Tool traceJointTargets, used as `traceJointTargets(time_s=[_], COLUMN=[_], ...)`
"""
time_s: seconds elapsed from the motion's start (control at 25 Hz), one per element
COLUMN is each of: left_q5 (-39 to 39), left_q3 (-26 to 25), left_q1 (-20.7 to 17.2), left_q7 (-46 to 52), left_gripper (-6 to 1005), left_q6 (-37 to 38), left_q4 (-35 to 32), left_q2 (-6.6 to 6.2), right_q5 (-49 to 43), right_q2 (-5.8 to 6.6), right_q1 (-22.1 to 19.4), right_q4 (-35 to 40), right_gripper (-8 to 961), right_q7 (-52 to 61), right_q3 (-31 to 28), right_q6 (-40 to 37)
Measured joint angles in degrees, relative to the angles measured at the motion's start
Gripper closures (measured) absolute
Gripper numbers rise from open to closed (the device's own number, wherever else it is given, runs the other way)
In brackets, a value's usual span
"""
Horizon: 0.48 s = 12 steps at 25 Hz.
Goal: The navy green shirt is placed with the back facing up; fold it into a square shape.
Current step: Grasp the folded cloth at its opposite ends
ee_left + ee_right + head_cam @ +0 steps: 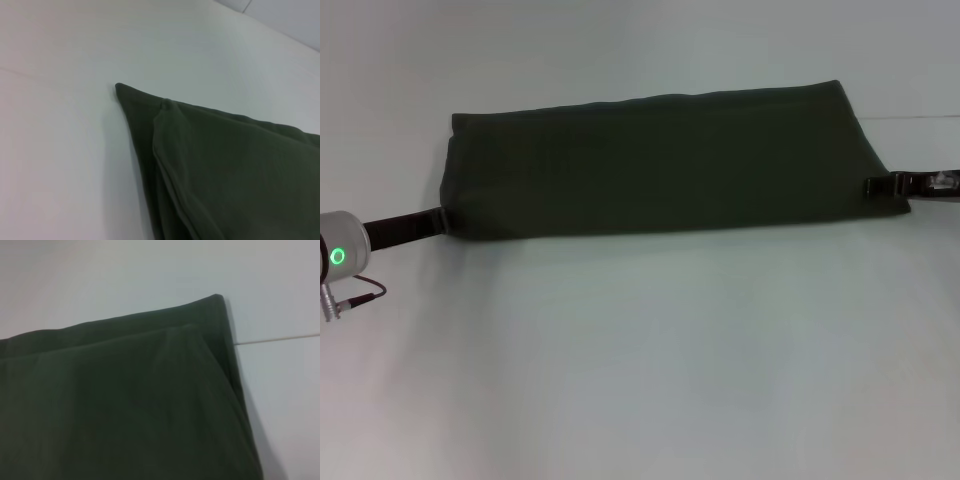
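Left gripper [438, 222] at 9 o'clock and right gripper [876, 186] at 3 o'clock meet the navy green shirt [660, 165], a long band at 12 o'clock; finger state indeterminate. Risk: uneven lift skews fold.

lab/test bench setup: bare white tabletop [640, 370], no household clutter, just one olive-green shirt [660, 165] laid out.
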<state>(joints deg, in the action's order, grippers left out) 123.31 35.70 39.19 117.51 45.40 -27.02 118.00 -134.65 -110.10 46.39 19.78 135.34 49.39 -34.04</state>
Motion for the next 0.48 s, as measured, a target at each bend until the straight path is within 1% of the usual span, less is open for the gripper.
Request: traceJointTargets(time_s=[0.2,0.48], left_q5=[0.00,0.00], left_q3=[-0.18,-0.19], left_q1=[0.01,0.01], left_q7=[0.00,0.00], left_gripper=[981,982], left_q6=[0.03,0.04], left_q4=[-0.07,-0.07], left_q2=[-0.04,-0.05], right_q5=[0.00,0.01], right_q2=[-0.85,-1.68], right_q1=[-0.11,-0.02], right_q4=[-0.40,-0.79], right_gripper=[233,242], right_q7=[-0.50,-1.27], right_q3=[0.26,0.27], right_q6=[1.93,2.99])
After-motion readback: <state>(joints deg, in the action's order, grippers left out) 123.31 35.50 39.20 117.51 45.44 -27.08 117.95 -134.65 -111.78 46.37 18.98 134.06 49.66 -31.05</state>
